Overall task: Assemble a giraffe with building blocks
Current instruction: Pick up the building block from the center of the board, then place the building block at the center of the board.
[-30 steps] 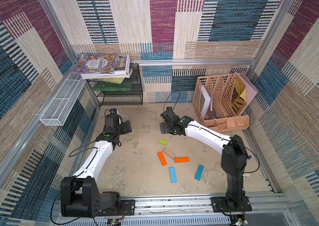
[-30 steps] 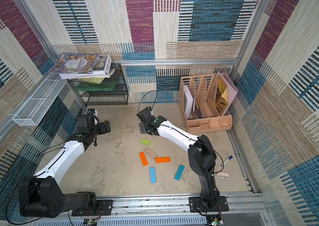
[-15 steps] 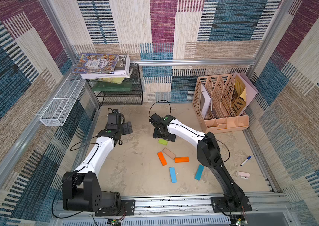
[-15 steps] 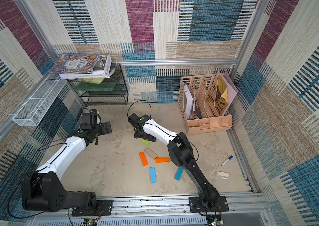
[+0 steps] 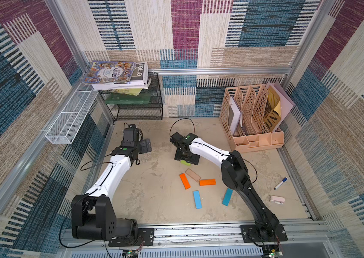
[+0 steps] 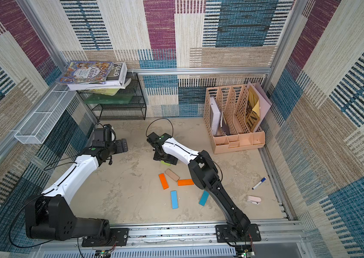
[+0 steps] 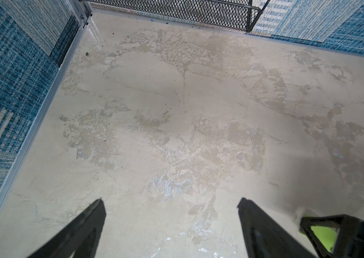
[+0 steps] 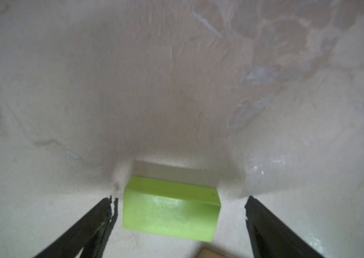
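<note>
The building blocks lie loose on the floor, and no giraffe is in view. My right gripper (image 5: pixel 186 159) (image 8: pixel 179 198) is open and low over the lime-green block (image 8: pixel 171 212) (image 6: pixel 166 163), with one finger on each side and a gap to both. A tan block (image 5: pixel 192 175) lies nearby, touching one of the two orange blocks (image 5: pixel 185 181) (image 5: pixel 207 182). Two blue blocks (image 5: pixel 197 199) (image 5: pixel 227 196) lie nearer the front. My left gripper (image 5: pixel 146 146) (image 7: pixel 171 214) is open over bare floor at the left.
A peach file organizer (image 5: pixel 252 120) stands at the back right. A black mesh rack (image 5: pixel 136 107) with books on top stands at the back left, and a white wire basket (image 5: pixel 69 120) hangs on the left wall. A marker (image 5: pixel 280 183) and a small pink object (image 5: pixel 277 199) lie at the right.
My right gripper has swung left and come down from behind the lime-green block, so that the block now lies between its open fingers. The left gripper has barely moved.
</note>
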Controlling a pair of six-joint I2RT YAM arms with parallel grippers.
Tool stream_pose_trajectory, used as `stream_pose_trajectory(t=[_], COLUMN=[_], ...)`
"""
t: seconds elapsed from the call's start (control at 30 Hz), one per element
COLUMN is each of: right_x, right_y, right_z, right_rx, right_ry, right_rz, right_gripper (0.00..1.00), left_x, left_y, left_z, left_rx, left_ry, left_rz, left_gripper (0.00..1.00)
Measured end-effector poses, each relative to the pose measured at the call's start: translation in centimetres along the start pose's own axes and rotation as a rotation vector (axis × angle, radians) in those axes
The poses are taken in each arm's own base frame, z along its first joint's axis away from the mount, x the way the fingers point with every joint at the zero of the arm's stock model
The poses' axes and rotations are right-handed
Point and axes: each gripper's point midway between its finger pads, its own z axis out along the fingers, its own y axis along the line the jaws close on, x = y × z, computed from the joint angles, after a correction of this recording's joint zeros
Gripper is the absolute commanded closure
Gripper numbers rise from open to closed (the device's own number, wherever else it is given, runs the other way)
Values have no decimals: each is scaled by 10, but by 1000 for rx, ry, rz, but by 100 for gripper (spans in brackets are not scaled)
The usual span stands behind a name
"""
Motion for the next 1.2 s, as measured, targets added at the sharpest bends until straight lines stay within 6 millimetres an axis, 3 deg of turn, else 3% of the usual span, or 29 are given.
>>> stream_pose_trajectory(t=[0.33,0.57,0.67,0.9,1.0,1.2], right_x=[0,-7,-25,-90,-116,-148], right_y=[2,-1,-12,-39,-37,-26], right_z=[0,-9,-12,-7,-7,-1], right_rx=[6,15,37,50,32,-5], right_ry=[-22,-57,-92,-177,-221,-290], right_rz=[-11,-21,-38,-180,-249,-342], right_gripper=[42,41,39,38,36,34], left_x=[-2,-3,-4,-5,-10,-12], left_y=[0,-1,-2,-5,-6,-11], left_z=[-2,-3,-4,-8,-11,-16], left_rx=[2,4,5,14,18,47], left_ry=[-7,-10,-10,-13,-19,-21], left_rz=[-1,-1,-4,-7,-11,-22], left_gripper=[4,4,4,4,4,4])
